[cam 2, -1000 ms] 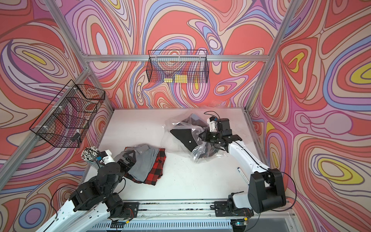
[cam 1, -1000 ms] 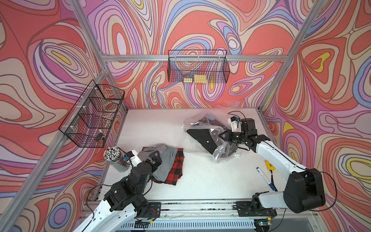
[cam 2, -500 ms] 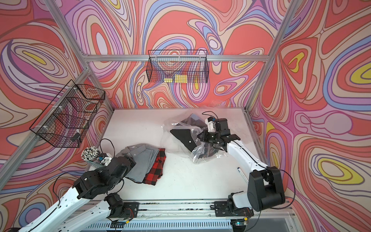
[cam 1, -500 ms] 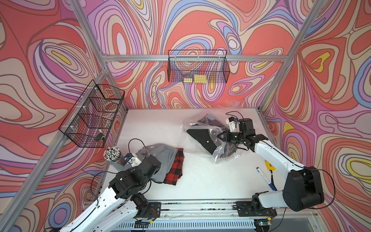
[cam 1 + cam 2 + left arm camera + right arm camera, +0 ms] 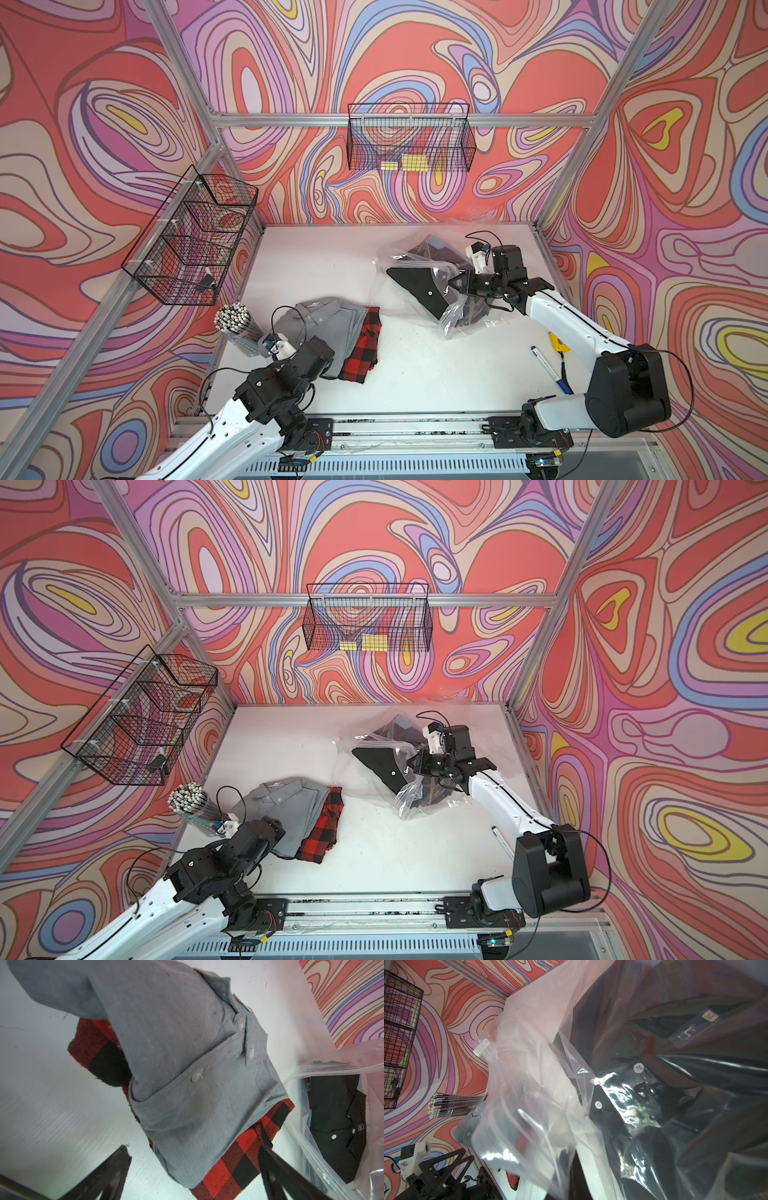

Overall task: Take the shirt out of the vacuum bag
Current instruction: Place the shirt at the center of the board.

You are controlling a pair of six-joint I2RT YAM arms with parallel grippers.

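The vacuum bag [image 5: 451, 322] is lying on the desk [image 5: 415, 374], with the black shirt [image 5: 419, 286] sitting inside it. The right tool [image 5: 456, 284] is pinching the bag's plastic, jaws narrow. Well apart from the bag, the left tool [image 5: 193, 1147] is hovering, jaws wide, over a grey shirt [image 5: 328, 324] lying on a red plaid shirt [image 5: 365, 349].

My right claw [image 5: 417, 766] is pinched on the bag [image 5: 365, 746], with the black shirt [image 5: 382, 766] inside, just ahead of its tips. Well beyond the bag from the claw, I see a grey shirt [image 5: 286, 808] lying on a plaid one [image 5: 322, 837].
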